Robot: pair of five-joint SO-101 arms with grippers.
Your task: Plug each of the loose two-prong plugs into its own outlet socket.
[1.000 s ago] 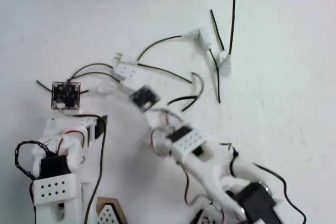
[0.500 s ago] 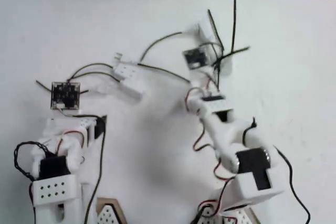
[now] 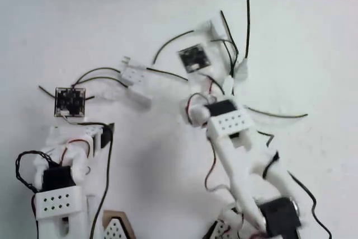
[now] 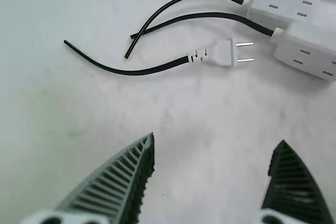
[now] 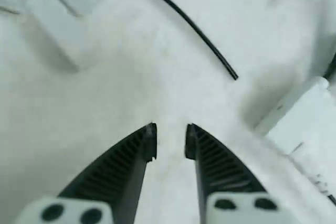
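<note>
At the right tool (image 5: 169,141): jaws drawn nearly together with a thin gap between, gripping nothing, low over bare bench (image 3: 313,54). Points just short of a cord end (image 5: 231,74), with a blurred white block (image 5: 58,9) to one side and another white body (image 5: 310,114) to the other, plug or socket hard to tell. Ends a wide swing of the right arm (image 3: 235,138): a second ago down beside the front socket block (image 3: 140,97) in mid-bench, half a second ago up in the tangle at the far side, now drawn slightly back toward the middle. Leaves a black cord (image 3: 279,115) stretched flat out to the arm's right where none lay before, and clears the curled cords from mid-bench. Keeps the white plug (image 3: 241,70) by the wrist roughly in place. Farther out, at the left tool (image 4: 216,145): jaws spread wide, empty, unmoved across the second. Faces a two-prong plug (image 4: 218,55) lying flat on the bench, prongs aimed at the front socket block with a gap between, the rear socket block (image 4: 283,4) just behind. Means, by this reading, no gain yet: no plug seen seated, none gripped, only a white body with its cord carried from mid-bench to the far right cluster. Suggests a release at the far cluster, and a move back toward the socket blocks at mid-left.
</note>
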